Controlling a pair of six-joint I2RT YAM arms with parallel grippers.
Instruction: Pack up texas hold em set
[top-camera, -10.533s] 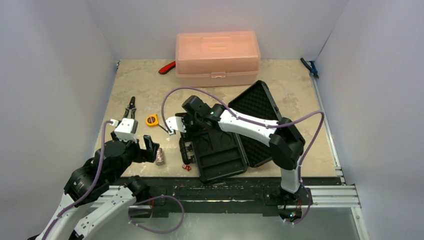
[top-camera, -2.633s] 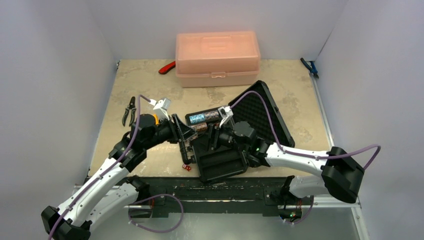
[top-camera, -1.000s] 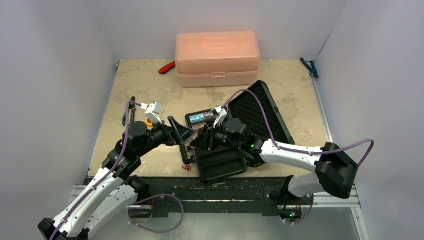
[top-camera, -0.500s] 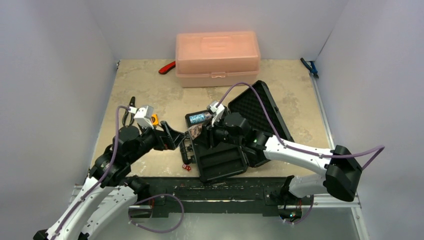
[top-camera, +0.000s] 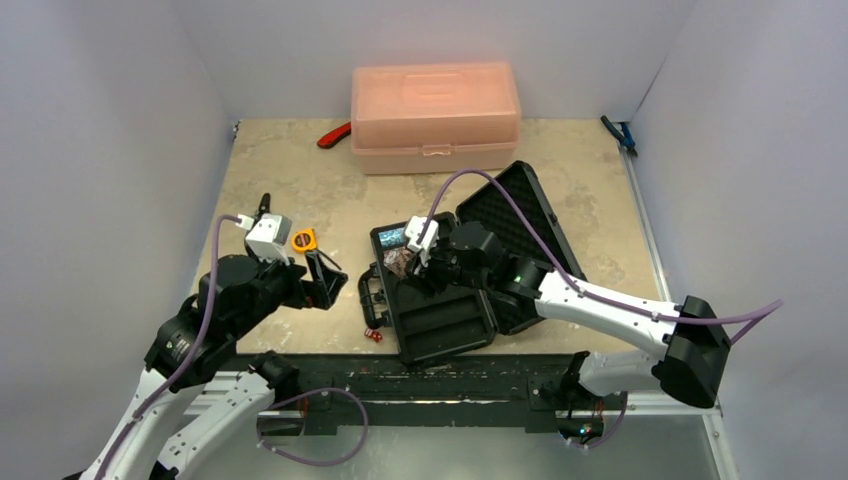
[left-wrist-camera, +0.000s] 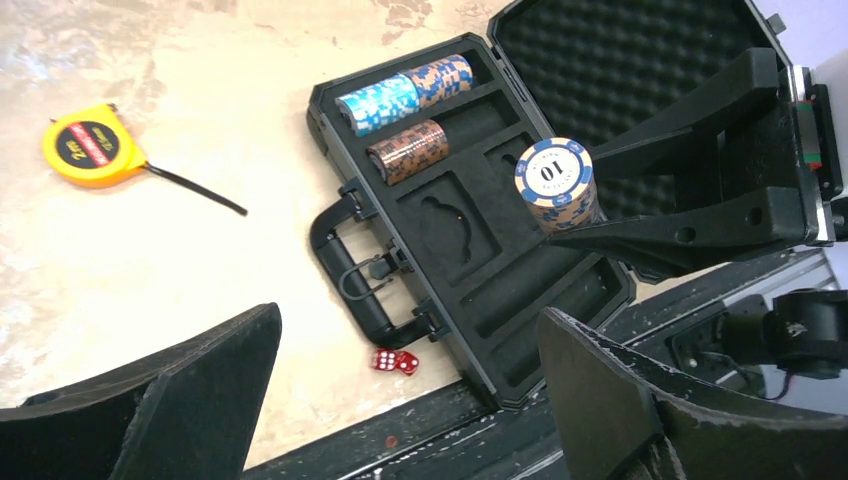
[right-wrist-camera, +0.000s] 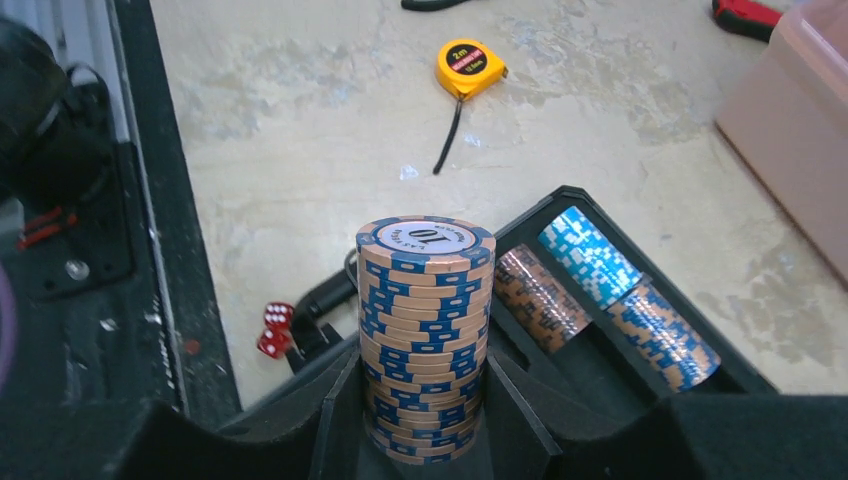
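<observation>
The black briefcase (top-camera: 455, 318) lies open at the table's centre, its foam lid (top-camera: 525, 225) leaning back to the right. Its tray (left-wrist-camera: 470, 262) holds a blue chip stack (left-wrist-camera: 378, 103), a tan-and-blue stack (left-wrist-camera: 440, 77) and a reddish-brown stack (left-wrist-camera: 407, 151), all lying in slots. My right gripper (top-camera: 408, 262) is shut on an upright tan-and-blue chip stack marked 10 (right-wrist-camera: 424, 330), above the tray's far left part. Two red dice (top-camera: 373, 334) lie on the table beside the handle (left-wrist-camera: 345, 275). My left gripper (top-camera: 325, 285) is open and empty, left of the case.
A pink plastic box (top-camera: 435, 115) stands at the back. A yellow tape measure (top-camera: 303, 240) lies left of the case. A red-handled tool (top-camera: 334, 135) and a blue-handled tool (top-camera: 620, 135) lie at the back edges. The black front rail (top-camera: 450, 375) borders the case.
My left arm has pulled back to the left, away from the case, with its jaws open. The chip stack it carried is now in my right gripper over the tray.
</observation>
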